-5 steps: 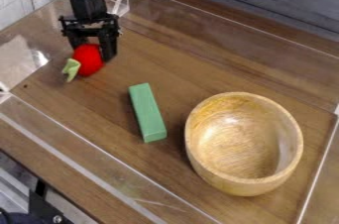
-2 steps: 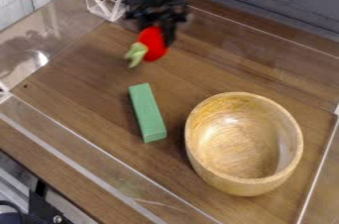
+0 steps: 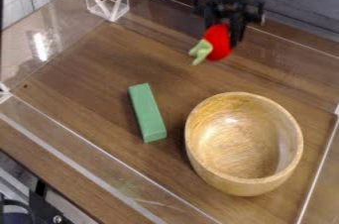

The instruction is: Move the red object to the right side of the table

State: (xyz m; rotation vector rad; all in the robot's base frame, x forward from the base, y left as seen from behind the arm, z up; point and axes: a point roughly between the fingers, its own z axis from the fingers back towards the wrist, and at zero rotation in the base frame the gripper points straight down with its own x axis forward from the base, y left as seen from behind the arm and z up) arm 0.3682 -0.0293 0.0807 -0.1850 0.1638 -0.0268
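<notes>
The red object [image 3: 216, 42], a small rounded toy fruit with a pale green leafy end pointing lower left, hangs above the table [image 3: 93, 64] in the upper middle of the view. My black gripper [image 3: 224, 36] comes down from the top edge and is shut on the red object, its fingers clamped on either side of the fruit. The fruit is lifted off the dark wood surface, up and left of the wooden bowl.
A large wooden bowl [image 3: 244, 142] sits at the lower right. A long green block [image 3: 146, 111] lies left of it, near the middle. Low clear acrylic walls [image 3: 105, 1] edge the tabletop all round.
The gripper has carried the red object from the far left of the table across to the right and up, now above the bowl's upper left.
</notes>
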